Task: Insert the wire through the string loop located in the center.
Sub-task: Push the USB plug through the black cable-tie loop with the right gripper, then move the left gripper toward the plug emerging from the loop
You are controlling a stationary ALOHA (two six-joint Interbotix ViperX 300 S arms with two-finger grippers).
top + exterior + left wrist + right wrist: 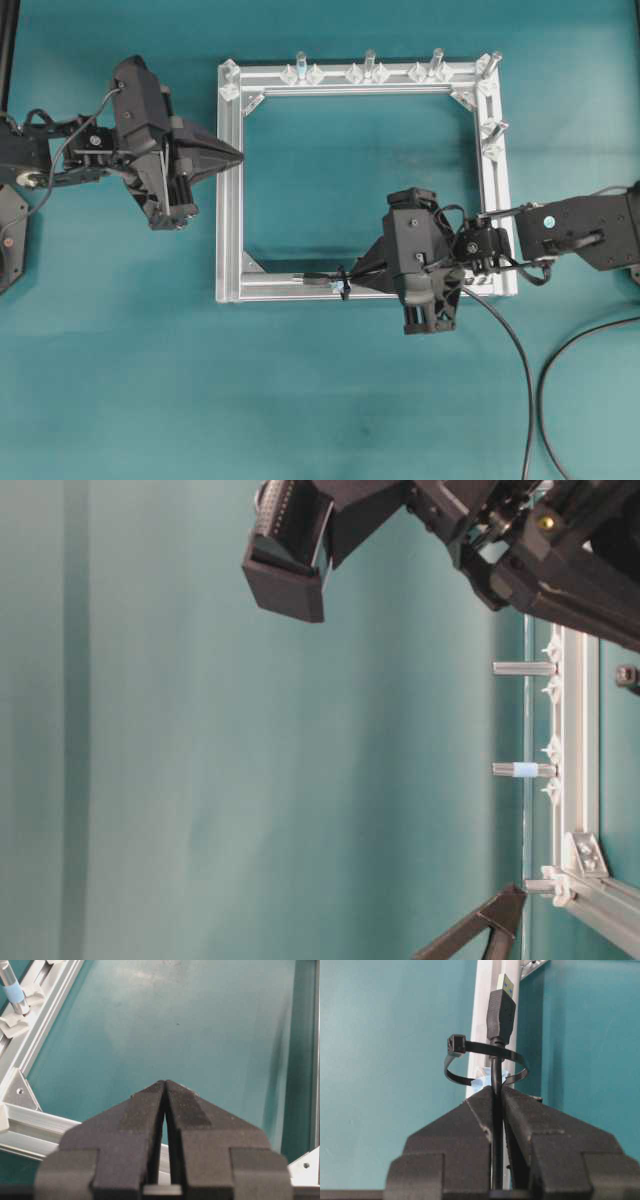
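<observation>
Teal cloth underlies a square frame (229, 180). On its near rail the loop (485, 1062) encircles the wire (496, 1095), plug beyond; the right gripper (496, 1091) pinches the wire. The left gripper (165, 1083), closed and empty, hovers over the frame's left rail.

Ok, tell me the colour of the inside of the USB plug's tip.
Blue, inside the silver tip of the black USB plug; the right wrist view shows it best.

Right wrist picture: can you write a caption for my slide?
The right tool pinches the wire, its plug poking up past the string loop beside a silver frame rail.
</observation>
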